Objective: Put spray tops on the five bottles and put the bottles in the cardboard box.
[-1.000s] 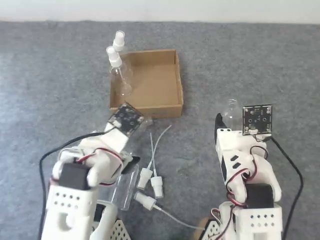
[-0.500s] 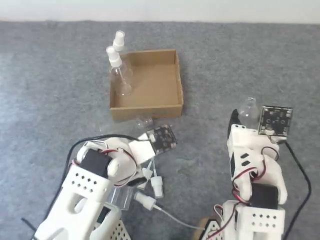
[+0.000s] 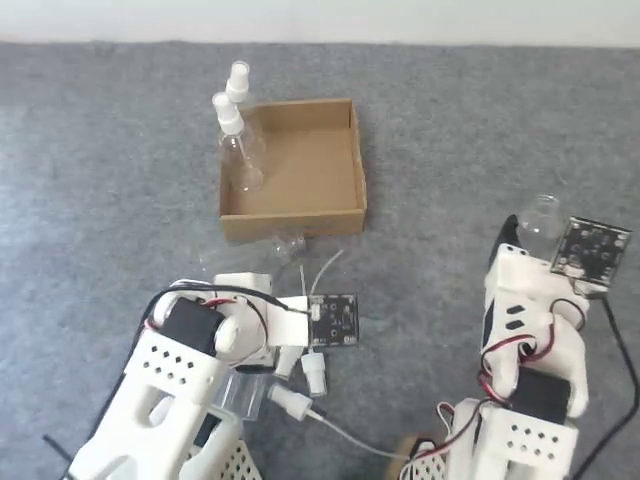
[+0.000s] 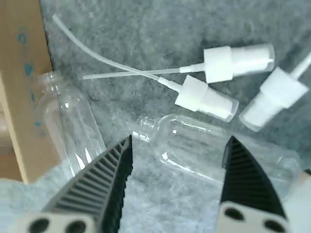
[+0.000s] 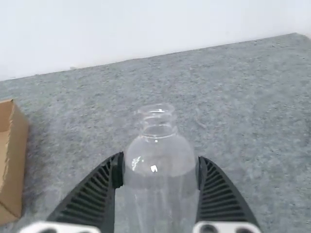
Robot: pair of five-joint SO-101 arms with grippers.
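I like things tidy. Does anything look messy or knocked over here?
Yes. One capless bottle lies on its side under the open left gripper, a second bottle lies beside the cardboard box, and three spray tops lie loose on the carpet nearby. Nothing looks spilled or broken.

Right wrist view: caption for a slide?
Right claw holds an uncapped clear bottle upright, grey carpet beyond.

Speckled grey carpet [image 3: 100,150], plain brown cardboard box [image 3: 295,215], clear colourless bottle [image 5: 158,165], white spray tops [image 4: 238,63] with thin whitish tubes [image 4: 104,59], white arms [image 3: 165,400] with red and black wires [image 3: 497,352], left gripper [image 4: 177,143] with black ribbed fingers [image 4: 104,179], black square board [image 3: 333,320] with small pale dots, white wall [image 5: 146,29]
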